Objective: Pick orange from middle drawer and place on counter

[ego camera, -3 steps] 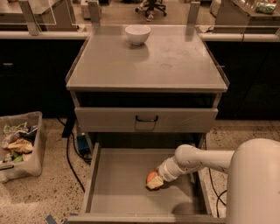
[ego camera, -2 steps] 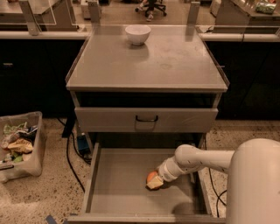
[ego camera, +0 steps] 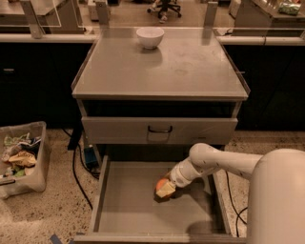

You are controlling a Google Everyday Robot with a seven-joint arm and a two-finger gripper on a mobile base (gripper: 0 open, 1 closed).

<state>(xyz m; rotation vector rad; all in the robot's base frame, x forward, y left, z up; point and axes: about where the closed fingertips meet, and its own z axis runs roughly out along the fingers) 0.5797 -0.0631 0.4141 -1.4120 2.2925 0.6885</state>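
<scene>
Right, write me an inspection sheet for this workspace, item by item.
Surface: the counter carries a white bowl near its back edge.
Job's things: the orange lies in the open middle drawer, right of centre; not yet on the counter.
Clutter: a bin of mixed scraps stands on the floor at left.
Grippers: the pincer is down inside the middle drawer, at the orange.
Cables: black cables trail on the floor left of the cabinet, with more at right.
Surroundings: a closed drawer with a black handle sits above; dark cabinets stand behind; an office chair is beyond.
</scene>
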